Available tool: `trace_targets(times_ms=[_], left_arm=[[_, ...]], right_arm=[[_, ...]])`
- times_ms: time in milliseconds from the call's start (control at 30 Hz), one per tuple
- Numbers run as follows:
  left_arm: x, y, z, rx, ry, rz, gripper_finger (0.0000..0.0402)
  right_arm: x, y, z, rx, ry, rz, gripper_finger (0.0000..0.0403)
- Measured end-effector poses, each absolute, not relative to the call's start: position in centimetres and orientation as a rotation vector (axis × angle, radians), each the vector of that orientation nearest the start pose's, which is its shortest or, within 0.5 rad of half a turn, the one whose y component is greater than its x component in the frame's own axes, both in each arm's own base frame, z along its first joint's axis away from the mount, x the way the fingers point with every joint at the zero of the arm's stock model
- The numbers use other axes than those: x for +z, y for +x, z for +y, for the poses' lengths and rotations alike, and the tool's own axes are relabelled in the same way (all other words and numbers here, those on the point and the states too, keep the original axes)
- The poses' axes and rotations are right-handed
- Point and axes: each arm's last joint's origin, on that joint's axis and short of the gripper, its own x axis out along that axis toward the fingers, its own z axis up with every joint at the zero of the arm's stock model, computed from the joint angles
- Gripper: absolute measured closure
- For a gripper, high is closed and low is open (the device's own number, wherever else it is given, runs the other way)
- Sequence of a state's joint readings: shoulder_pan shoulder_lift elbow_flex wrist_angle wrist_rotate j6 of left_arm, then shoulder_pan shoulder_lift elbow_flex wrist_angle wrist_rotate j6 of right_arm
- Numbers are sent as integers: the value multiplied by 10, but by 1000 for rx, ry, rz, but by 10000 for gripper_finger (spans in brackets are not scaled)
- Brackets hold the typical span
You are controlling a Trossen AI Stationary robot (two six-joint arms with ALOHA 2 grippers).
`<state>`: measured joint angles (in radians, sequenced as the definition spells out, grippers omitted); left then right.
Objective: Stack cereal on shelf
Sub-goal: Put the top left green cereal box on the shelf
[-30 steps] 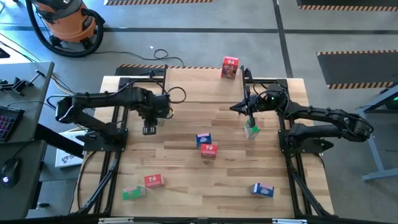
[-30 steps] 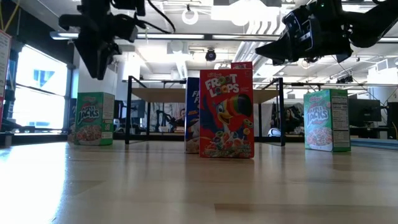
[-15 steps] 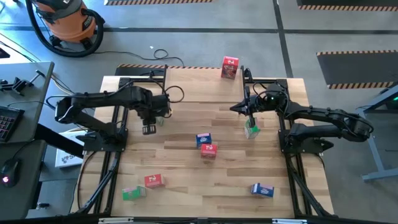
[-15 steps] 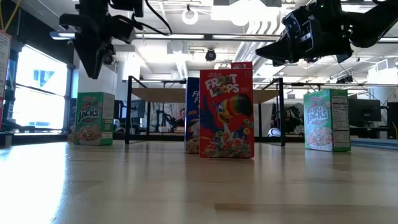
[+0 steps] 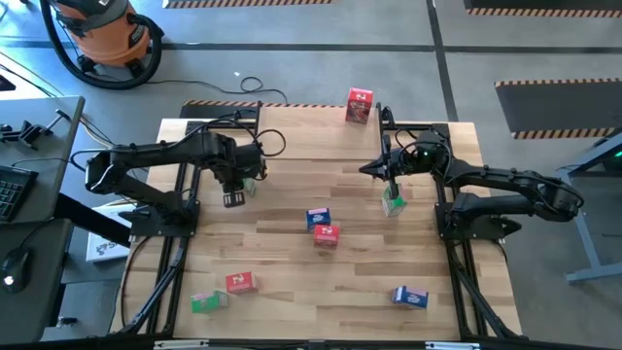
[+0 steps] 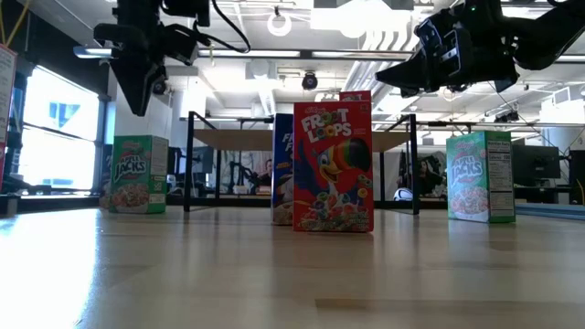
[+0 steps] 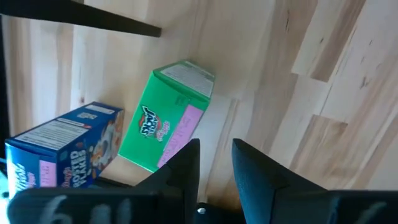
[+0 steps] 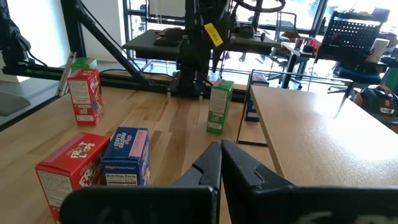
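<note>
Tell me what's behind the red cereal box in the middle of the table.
A blue cereal box stands close behind the red cereal box. From table level only a narrow strip of it shows; the rest of its front is covered. Farther back stands the shelf.

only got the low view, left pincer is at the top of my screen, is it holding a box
observer: no, the left pincer is empty, fingers slightly apart, pointing down at a green box next to a blue box
operator: and the right one
observer: the right pincer is shut on nothing, beside the shelf
operator: any boxes i can't see
observer: three near the front edge: front-left green box, front-left red box, front-right blue box
</note>
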<state>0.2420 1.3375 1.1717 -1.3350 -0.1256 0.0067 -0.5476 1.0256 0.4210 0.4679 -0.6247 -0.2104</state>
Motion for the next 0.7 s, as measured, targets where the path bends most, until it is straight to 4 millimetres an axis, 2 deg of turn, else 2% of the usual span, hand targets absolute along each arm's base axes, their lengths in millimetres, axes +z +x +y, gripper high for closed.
trace_targets(times_ms=[133,467,700], left_arm=[[283,210,55,298,-108,1502,288],[283,211,52,164,-74,1508,166],[283,211,52,158,7,1520,145]], right_arm=[[227,187,-95,88,-134,105,403],[227,187,-95,88,-134,106,403],[226,187,-95,86,-138,119,403]])
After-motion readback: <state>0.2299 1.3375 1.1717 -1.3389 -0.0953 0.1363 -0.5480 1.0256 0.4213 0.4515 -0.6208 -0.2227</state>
